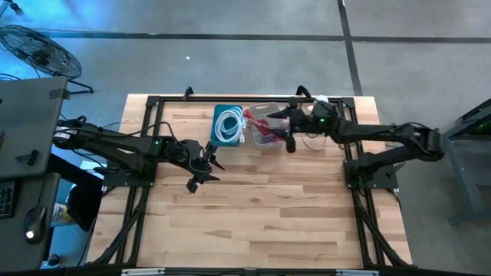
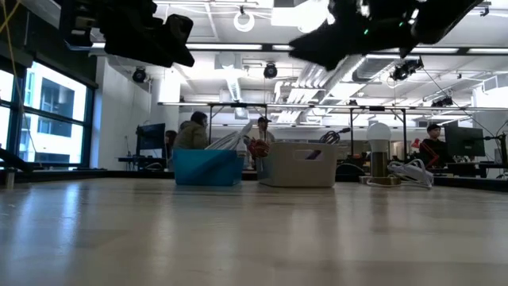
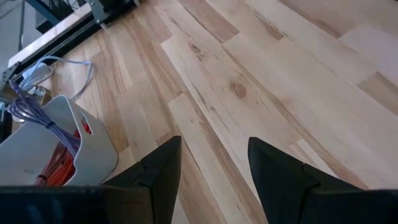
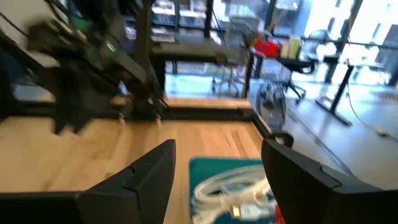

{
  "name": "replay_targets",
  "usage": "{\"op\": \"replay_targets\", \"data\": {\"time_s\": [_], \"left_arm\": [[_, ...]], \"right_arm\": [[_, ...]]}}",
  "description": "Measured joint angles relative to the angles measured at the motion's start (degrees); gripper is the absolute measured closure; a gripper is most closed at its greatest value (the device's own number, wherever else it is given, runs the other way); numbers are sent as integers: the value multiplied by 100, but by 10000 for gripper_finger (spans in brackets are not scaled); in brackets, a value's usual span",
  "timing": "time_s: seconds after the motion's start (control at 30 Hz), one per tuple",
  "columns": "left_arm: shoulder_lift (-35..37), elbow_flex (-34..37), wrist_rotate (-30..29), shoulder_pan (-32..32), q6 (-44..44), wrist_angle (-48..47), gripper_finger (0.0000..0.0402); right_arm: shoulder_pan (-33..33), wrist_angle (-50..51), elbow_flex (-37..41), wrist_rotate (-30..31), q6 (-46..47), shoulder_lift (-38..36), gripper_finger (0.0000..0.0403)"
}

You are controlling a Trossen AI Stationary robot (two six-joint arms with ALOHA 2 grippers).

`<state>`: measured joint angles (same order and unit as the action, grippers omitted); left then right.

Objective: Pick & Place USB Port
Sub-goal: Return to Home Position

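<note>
A teal bin [image 1: 228,125] holds coiled white cables [image 4: 233,190]. Beside it on its right stands a pale grey bin [image 1: 265,127] with red, orange and purple cables [image 3: 59,134]. Both bins rest on the table near its far edge. My right gripper [image 1: 276,128] hovers open above the grey bin, pointing toward the teal bin; its fingers frame the white cables in the right wrist view [image 4: 217,144]. My left gripper [image 1: 205,165] is open above bare wood, left and nearer than the bins [image 3: 214,140]. In the low view both arms hang well above the bins [image 2: 208,167].
A white cable and small white parts [image 1: 318,101] lie by the table's far right corner, to the right of the grey bin. A black frame [image 1: 153,103] runs along the table's edges. The near half of the wooden table [image 1: 253,222] is bare. People sit in the room beyond [image 2: 193,131].
</note>
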<state>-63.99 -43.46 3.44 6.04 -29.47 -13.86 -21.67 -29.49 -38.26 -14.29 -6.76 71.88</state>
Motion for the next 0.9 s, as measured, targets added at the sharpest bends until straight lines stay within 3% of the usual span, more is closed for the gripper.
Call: {"op": "replay_targets", "data": {"time_s": [0.53, 0.73, 0.9], "left_arm": [[0, 0, -138, 0, -18, 420, 220], [0, 0, -151, 0, -22, 520, 220], [0, 2, -154, -2, -22, 642, 220]], "right_arm": [[344, 3832, -2, -156, 66, -3261, 171], [500, 5134, 0, -163, 88, -4052, 171], [705, 5442, 267, -433, 232, -4581, 171]]}}
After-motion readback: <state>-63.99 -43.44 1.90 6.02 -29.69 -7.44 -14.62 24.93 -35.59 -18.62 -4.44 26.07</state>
